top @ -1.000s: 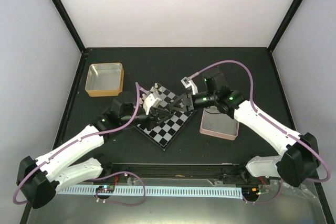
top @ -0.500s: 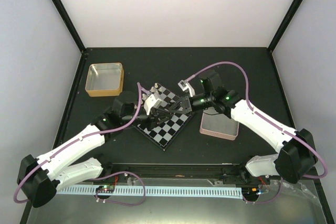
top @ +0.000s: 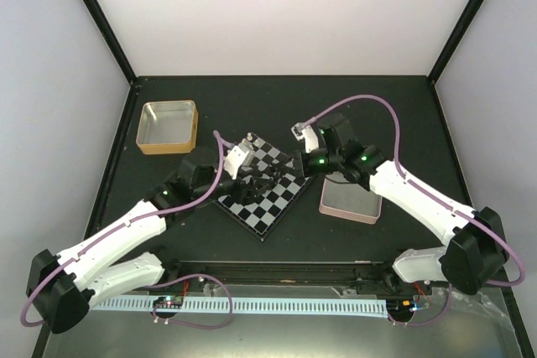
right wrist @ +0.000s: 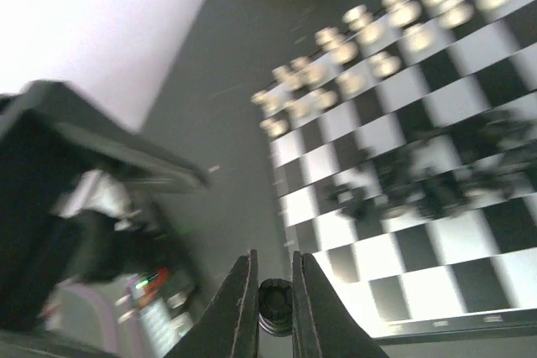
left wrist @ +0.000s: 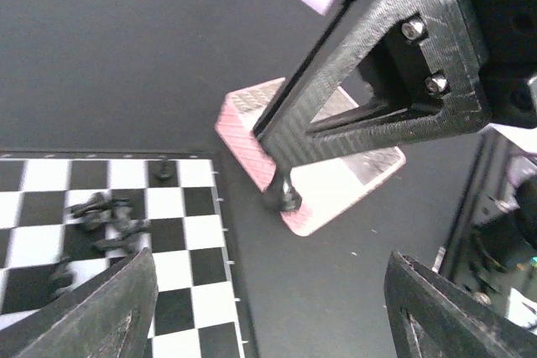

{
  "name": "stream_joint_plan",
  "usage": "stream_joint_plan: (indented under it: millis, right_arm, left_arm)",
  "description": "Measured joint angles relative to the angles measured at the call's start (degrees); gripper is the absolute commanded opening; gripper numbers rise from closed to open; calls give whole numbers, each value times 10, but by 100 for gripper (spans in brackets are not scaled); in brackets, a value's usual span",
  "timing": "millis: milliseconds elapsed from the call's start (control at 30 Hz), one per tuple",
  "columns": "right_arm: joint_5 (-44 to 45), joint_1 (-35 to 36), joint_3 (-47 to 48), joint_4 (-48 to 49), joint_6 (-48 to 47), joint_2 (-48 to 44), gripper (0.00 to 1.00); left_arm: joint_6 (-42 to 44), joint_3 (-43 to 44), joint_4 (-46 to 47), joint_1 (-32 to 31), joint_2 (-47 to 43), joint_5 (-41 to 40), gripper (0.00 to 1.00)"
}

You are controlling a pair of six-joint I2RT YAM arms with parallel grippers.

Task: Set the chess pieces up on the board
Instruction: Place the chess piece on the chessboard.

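Both arms reach in over the small square chessboard of black and silvery checks (top: pixel 264 211), which sits cornerwise on the dark tabletop (top: pixel 377 115). My left claw (left wrist: pixel 270 287) hangs above the board's edge on the right arm's side. Its fingers (left wrist: pixel 101 316) are spread wide with nothing between them.

My right claw (right wrist: pixel 275 312) is pinched on one small black chess piece (right wrist: pixel 275 306). Its own camera puts that piece just off the board's edge. The left wrist camera gives me the side view the overhead cannot: the same piece dangles clear of the tabletop at the claw's tip. Behind it lies the pink-rimmed metal tray (left wrist: pixel 239 127), just beside the board.

On the board, the left wrist camera shows several black chess pieces (left wrist: pixel 109 215) lying toppled in a loose cluster. One more black piece (left wrist: pixel 164 171) appears to stand on a square at the board's edge. The right wrist camera alone shows the shiny silver chess pieces (right wrist: pixel 377 39), set in rows along the board's far side. That view is blurred, so I cannot count them or tell their types.

From overhead both arms cover the middle of the board, and the pieces are too small to make out. Beyond the board, well apart on the left arm's side, sits the gold-rimmed metal tray (top: pixel 168 149).
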Motion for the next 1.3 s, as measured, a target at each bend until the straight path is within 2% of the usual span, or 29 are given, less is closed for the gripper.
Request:
stream_joint_plan:
  millis: [167,400,733,1300]
  right_arm:
    - [182,0,-43,35,-53,-11,5]
    - [317,1,-127,112,-89,16,5]
    - [382,10,-133,163,-101,107,6]
    - [435,10,-130,190,-99,170,10]
  left_arm:
    - [-35,-26,1,0,-45,-101,78]
    - [-107,-77,27,0,-97,-201,79]
    - [-156,-93,41,0,-85,-227,79]
    - [-165,-93,45,0,-75,-229,79]
